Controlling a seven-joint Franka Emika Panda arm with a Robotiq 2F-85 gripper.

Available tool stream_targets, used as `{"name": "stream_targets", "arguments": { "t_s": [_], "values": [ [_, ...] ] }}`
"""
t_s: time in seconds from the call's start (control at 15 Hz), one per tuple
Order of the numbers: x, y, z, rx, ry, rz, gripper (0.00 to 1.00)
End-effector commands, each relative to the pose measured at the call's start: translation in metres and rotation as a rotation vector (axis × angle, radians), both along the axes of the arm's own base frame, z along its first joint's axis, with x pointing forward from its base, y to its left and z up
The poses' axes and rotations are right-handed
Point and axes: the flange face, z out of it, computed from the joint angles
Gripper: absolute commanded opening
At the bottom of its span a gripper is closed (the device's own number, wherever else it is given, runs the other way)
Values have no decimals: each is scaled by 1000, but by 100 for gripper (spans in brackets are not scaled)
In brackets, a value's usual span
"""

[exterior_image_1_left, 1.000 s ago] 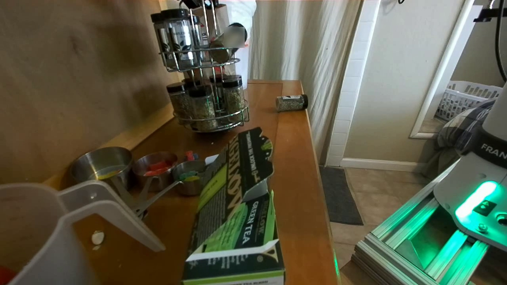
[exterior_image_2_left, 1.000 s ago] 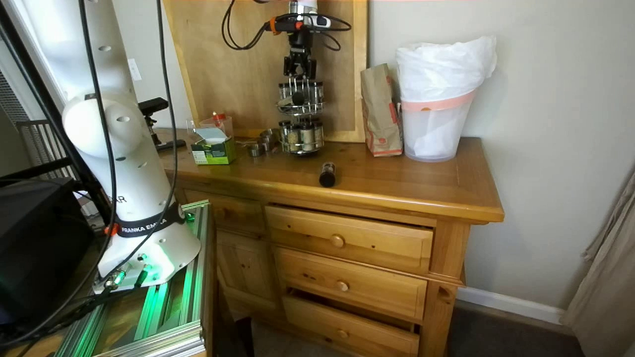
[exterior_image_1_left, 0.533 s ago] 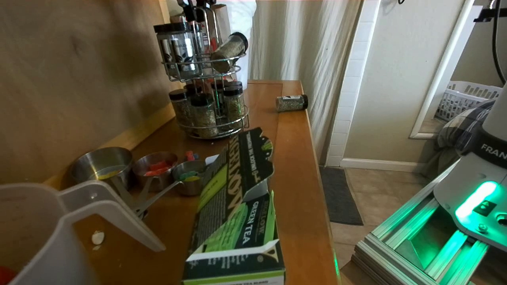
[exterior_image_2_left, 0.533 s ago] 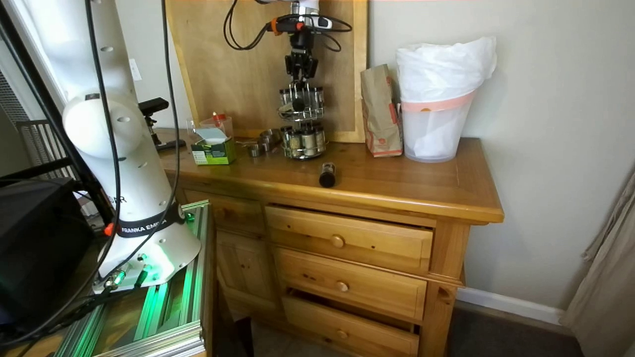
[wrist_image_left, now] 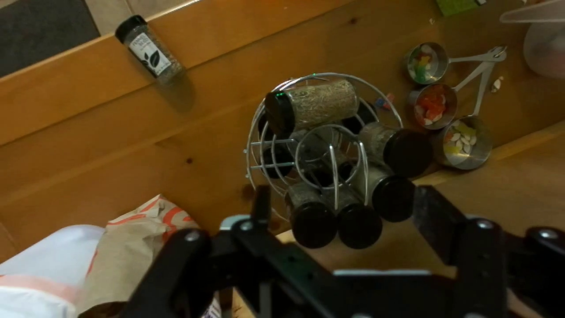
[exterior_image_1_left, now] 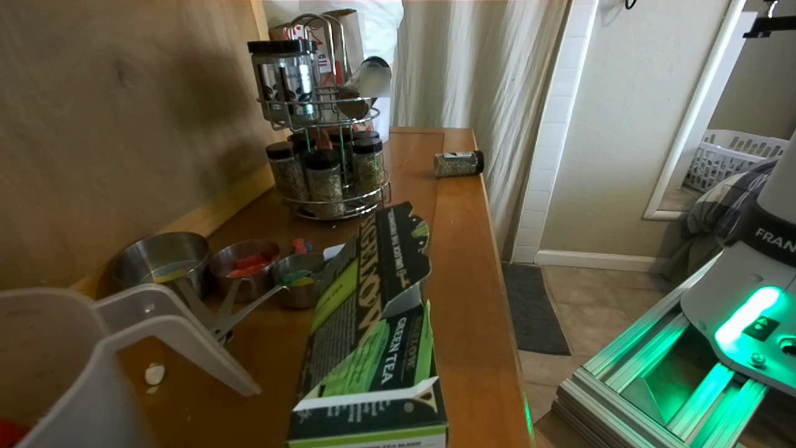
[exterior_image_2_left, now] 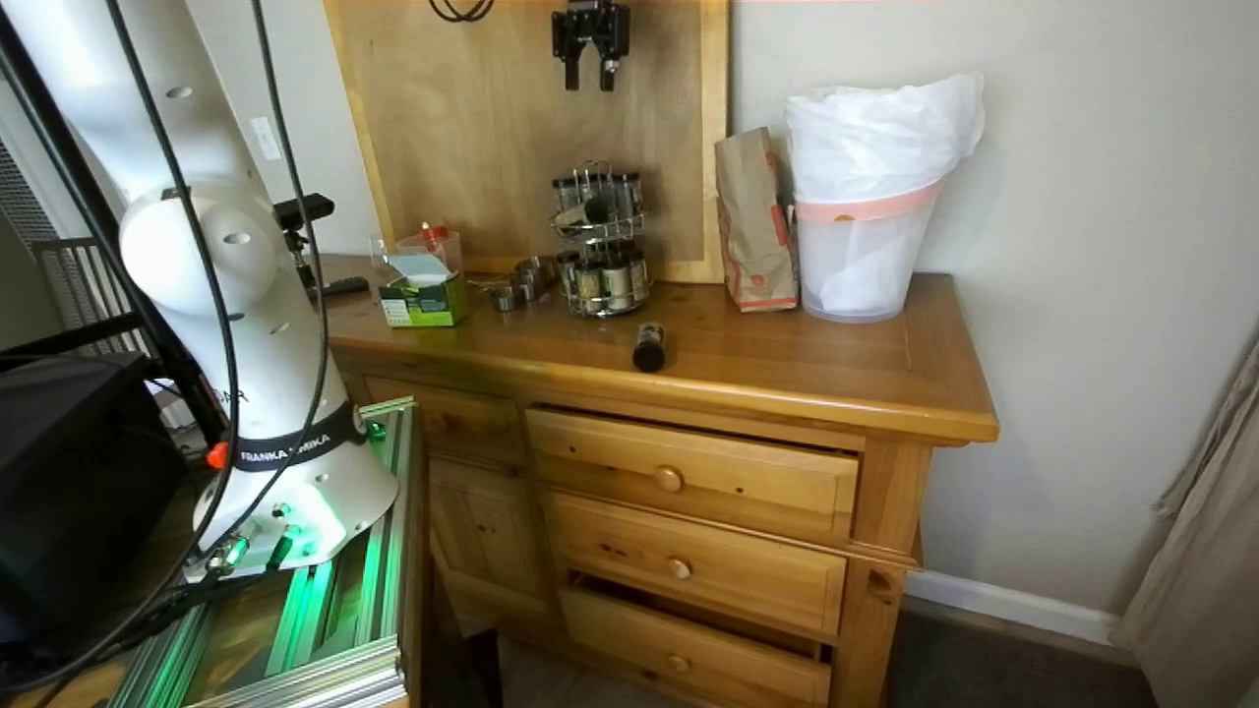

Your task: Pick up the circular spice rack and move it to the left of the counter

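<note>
The circular spice rack [exterior_image_1_left: 323, 116] is a two-tier wire carousel with black-lidded jars. It stands upright on the wooden counter [exterior_image_2_left: 787, 359], near the backboard and beside the measuring cups. One jar [wrist_image_left: 324, 104] lies tilted across its upper tier. My gripper [exterior_image_2_left: 589, 83] hangs in the air well above the rack's wire handle [exterior_image_2_left: 592, 169], touching nothing. In the wrist view the jaws stand wide apart, with the rack below and beyond the gripper [wrist_image_left: 343, 194]. The space between the fingers holds nothing.
A loose spice jar [exterior_image_2_left: 649, 347] lies near the counter's front edge. Three metal measuring cups [wrist_image_left: 427, 64], a green tea box [exterior_image_2_left: 425, 295] and a plastic measuring jug [exterior_image_1_left: 56, 361] are on one side. A paper bag [exterior_image_2_left: 755, 221] and a lined bin [exterior_image_2_left: 861, 251] stand on the other.
The spice rack has come down and settled on the counter. My gripper has let go of its handle, opened, and risen well above it.
</note>
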Motion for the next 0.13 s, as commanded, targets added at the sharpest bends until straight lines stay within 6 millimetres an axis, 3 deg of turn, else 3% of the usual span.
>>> {"name": "stream_targets", "arguments": {
  "t_s": [0.0,0.07],
  "values": [
    [-9,-50,34,60,-38,52,100],
    [-4,-25,26,19,-35,20,98]
  ]
}}
